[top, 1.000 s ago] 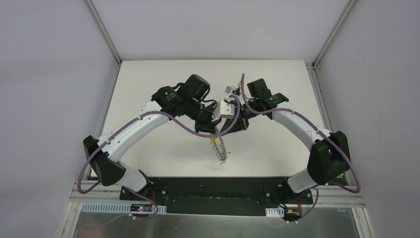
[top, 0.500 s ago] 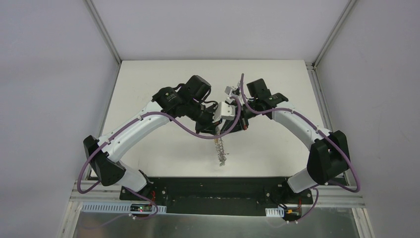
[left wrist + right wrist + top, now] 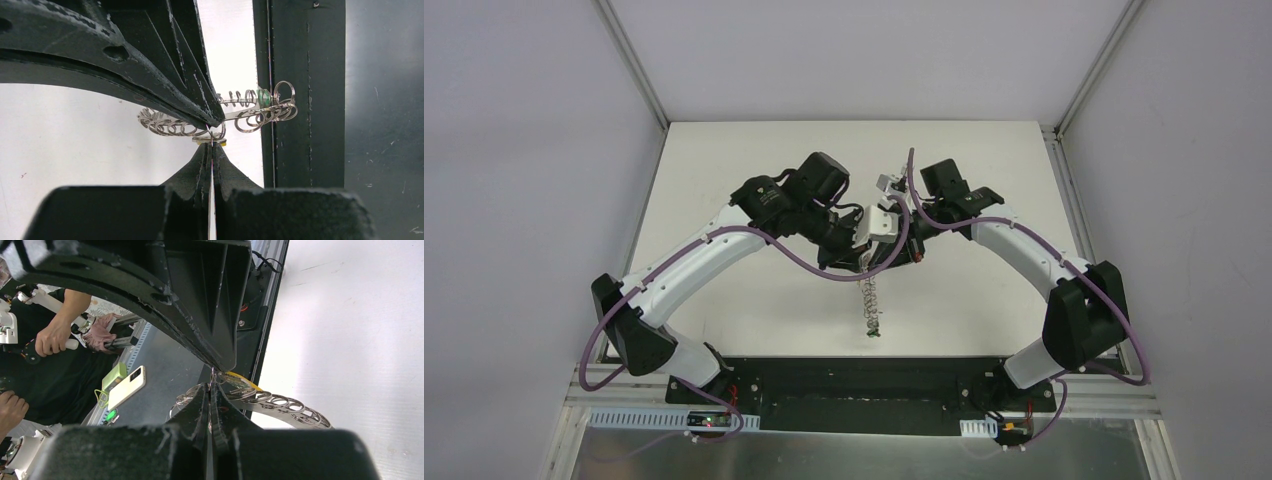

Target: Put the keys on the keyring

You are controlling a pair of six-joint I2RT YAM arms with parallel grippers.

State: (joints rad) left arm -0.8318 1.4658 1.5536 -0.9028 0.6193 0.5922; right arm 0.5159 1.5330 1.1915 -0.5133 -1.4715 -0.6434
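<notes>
Soft, even overhead light fills the top view. The white table [image 3: 714, 160] reads bright, with only faint shadows under the arms [image 3: 714, 250]. In the left wrist view the table at centre-left blows out almost white. The fingers [image 3: 150, 65] are dark and slightly soft up close, and the wire loops of the keyring [image 3: 250, 116] are crisp. The right wrist view glares at right.

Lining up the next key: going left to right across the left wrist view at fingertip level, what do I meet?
White tabletop, left end effector pinched shut, bright green key head, black upright rail, dark grey surface. The wire-fringed silver metal keyring spans the middle, so it's omitted.
</notes>
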